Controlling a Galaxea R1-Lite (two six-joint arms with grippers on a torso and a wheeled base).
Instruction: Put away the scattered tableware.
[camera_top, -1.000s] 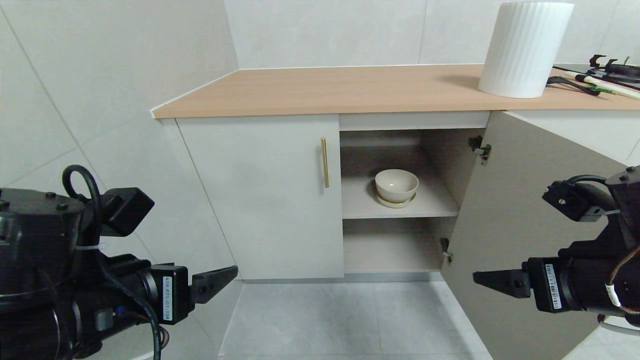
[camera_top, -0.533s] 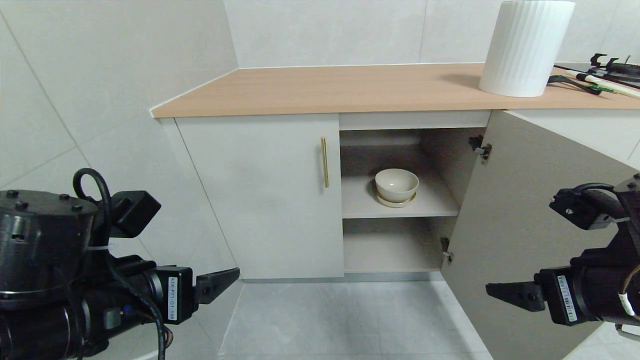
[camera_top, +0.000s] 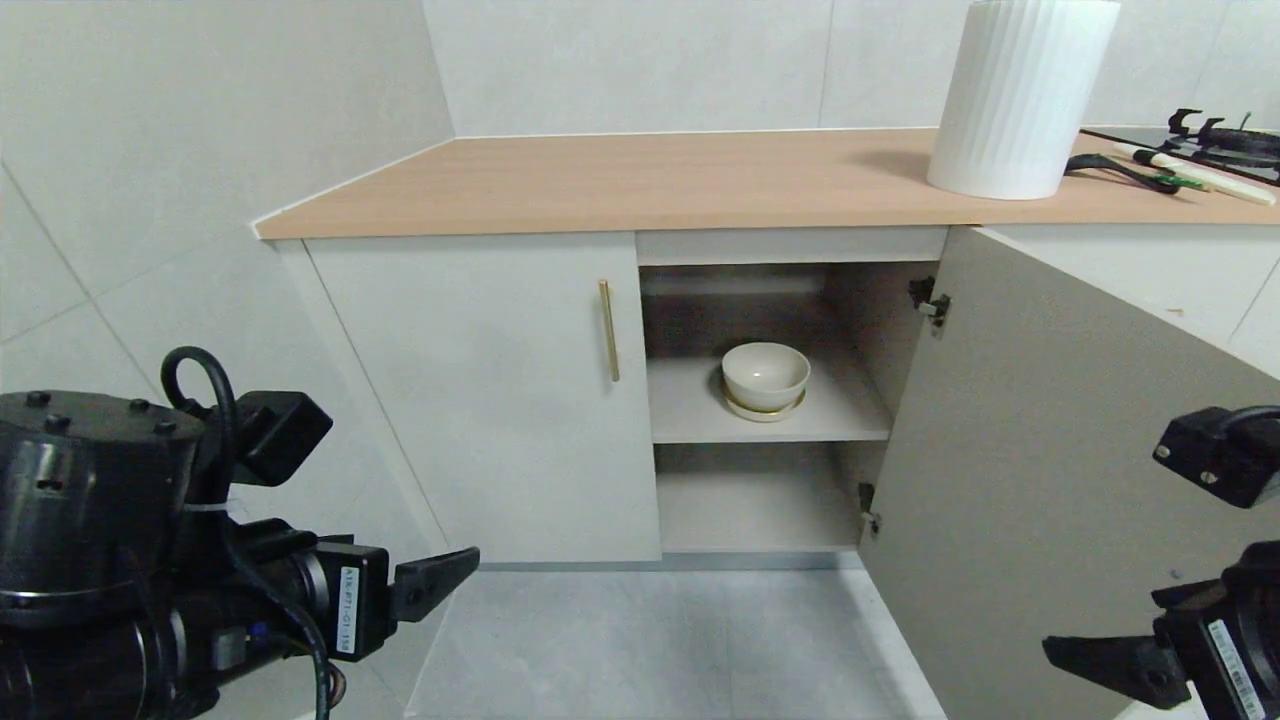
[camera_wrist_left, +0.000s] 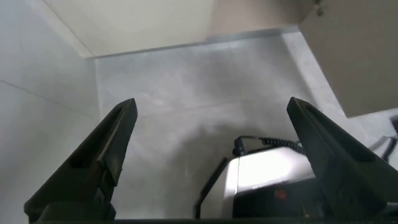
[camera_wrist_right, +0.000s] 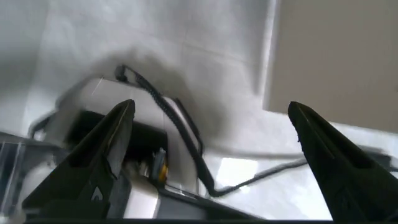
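A cream bowl (camera_top: 765, 373) sits on a small plate (camera_top: 762, 409) on the upper shelf (camera_top: 850, 415) of the open cabinet. My left gripper (camera_top: 462, 562) hangs low at the left, in front of the shut left door, well short of the shelf. In the left wrist view the left gripper (camera_wrist_left: 211, 149) is open with nothing between its fingers, over the grey floor. My right gripper (camera_top: 1055, 650) is low at the right, beside the open door (camera_top: 1050, 470). Seen from the right wrist, the right gripper (camera_wrist_right: 211, 143) is open and holds nothing.
The left door (camera_top: 480, 390) is shut, with a gold handle (camera_top: 609, 330). A white ribbed cylinder (camera_top: 1020, 95) stands on the wooden counter (camera_top: 650, 180), with utensils (camera_top: 1165, 170) and a stove at the far right. The lower shelf (camera_top: 750, 505) is bare. Tiled wall closes the left side.
The head camera has shifted, so the cabinet sits further left in the picture. My right gripper has drawn back to the right. The left arm has barely moved.
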